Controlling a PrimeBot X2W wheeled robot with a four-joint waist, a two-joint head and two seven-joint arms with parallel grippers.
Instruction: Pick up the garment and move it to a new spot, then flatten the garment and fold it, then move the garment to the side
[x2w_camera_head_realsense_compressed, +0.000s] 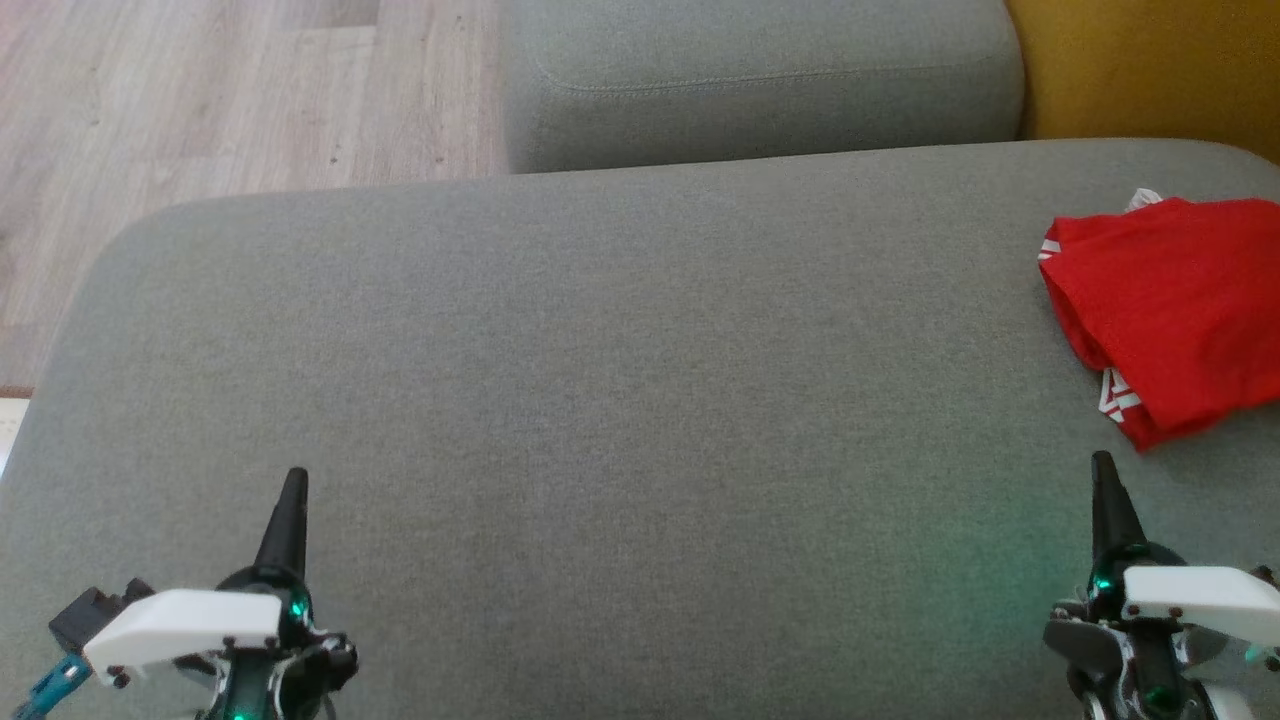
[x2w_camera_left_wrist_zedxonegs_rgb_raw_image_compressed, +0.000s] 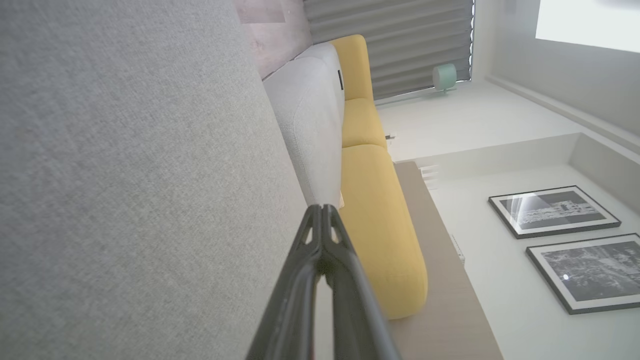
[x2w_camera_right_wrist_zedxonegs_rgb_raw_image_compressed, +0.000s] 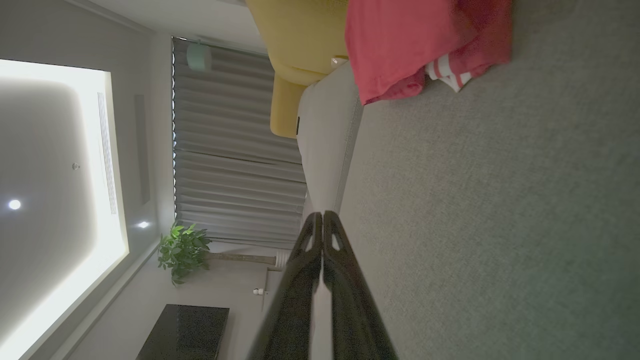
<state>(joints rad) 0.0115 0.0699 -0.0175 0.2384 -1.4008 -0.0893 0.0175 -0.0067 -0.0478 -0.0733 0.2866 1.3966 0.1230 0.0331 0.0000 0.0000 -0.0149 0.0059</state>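
Red garment (x2w_camera_head_realsense_compressed: 1170, 305) folded at sofa's (x2w_camera_head_realsense_compressed: 620, 380) far right, left gripper (x2w_camera_head_realsense_compressed: 292, 480) and right gripper (x2w_camera_head_realsense_compressed: 1102, 465) low, well apart, both pinched closed, empty

Your sofa seat (x2w_camera_head_realsense_compressed: 600, 400) is matt, coarse-woven cloth. The garment (x2w_camera_head_realsense_compressed: 1170, 300) is smooth cloth; the floor (x2w_camera_head_realsense_compressed: 200, 100), matt wood.

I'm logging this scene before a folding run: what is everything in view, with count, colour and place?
big cushion: one, grey, across the foreground
garment: one, red with white stripes, right edge of the big cushion
second cushion: one, grey, beyond it
yellow sofa: one, yellow, far right
floor: one, pale wood, far left
framed pictures: two, black frames, on the wall
plant: one, green, beside the blinds
left gripper: one, dark, shut, lower left
right gripper: one, dark, shut, lower right
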